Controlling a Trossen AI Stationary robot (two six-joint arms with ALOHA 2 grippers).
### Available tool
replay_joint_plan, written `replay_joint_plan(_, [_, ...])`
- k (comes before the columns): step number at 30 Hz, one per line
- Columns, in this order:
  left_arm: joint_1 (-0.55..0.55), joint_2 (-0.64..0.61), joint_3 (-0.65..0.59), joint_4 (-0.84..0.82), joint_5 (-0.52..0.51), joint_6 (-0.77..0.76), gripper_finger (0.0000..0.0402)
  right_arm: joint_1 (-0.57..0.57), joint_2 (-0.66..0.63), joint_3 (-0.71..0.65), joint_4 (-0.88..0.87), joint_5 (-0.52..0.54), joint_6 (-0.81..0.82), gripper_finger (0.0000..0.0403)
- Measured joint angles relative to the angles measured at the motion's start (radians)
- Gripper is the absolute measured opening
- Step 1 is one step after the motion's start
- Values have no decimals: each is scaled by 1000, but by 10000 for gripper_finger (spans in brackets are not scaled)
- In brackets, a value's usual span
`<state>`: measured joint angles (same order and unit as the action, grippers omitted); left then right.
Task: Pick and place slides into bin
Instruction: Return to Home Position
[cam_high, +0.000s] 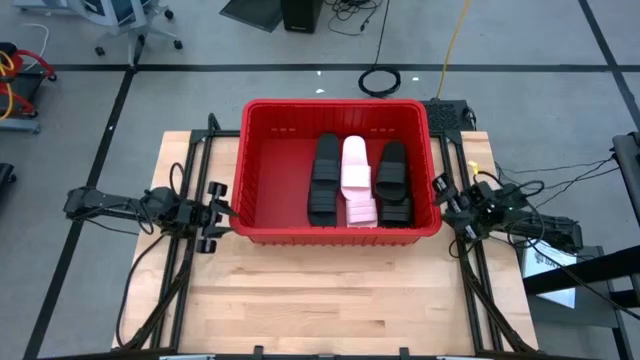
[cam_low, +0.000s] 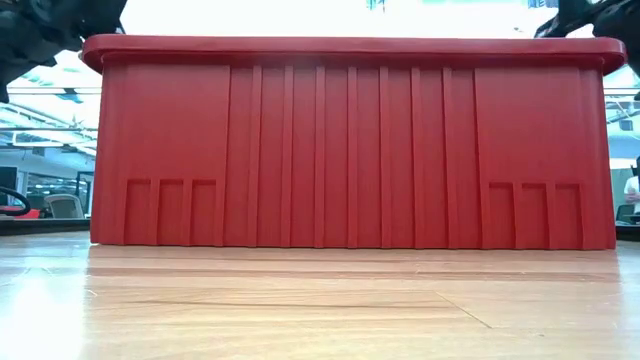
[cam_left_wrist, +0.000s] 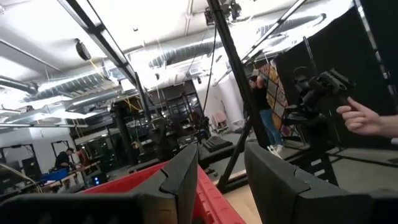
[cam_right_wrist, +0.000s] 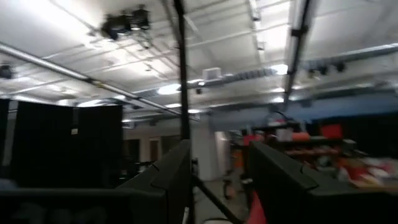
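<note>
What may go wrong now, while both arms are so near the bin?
1. The left gripper and the right gripper, both open, flank the bin near its rim; a wide swing might knock it.
2. A person's hand shows in the left wrist view; if it is near the rig, an arm might strike it.

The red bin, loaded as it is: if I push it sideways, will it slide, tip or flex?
It would probably slide rather than tip: the bin is much wider than tall and sits flat on the smooth wooden table. Its ribbed walls and thick rim suggest it would hold stiff. The slides lying loose inside likely add little weight but may shift.
</note>
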<state>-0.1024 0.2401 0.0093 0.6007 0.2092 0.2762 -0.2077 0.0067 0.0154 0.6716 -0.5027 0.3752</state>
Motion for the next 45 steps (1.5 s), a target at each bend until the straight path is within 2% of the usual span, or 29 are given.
replay_joint_plan(7, [0,1,0,-6,-41,10,141,0,0,0,-154,234,-39,151])
replay_joint_plan(11, [0,1,0,-13,-70,4,141,0,0,-1,-184,361,-80,151])
replay_joint_plan(19, [0,1,0,-37,-80,7,141,0,0,-1,-218,462,-178,151])
replay_joint_plan(24, [0,1,0,-58,-81,17,141,0,-1,-1,-307,601,-182,151])
replay_joint_plan(45, [-1,1,3,-121,-102,-14,141,0,0,-2,-330,604,-179,151])
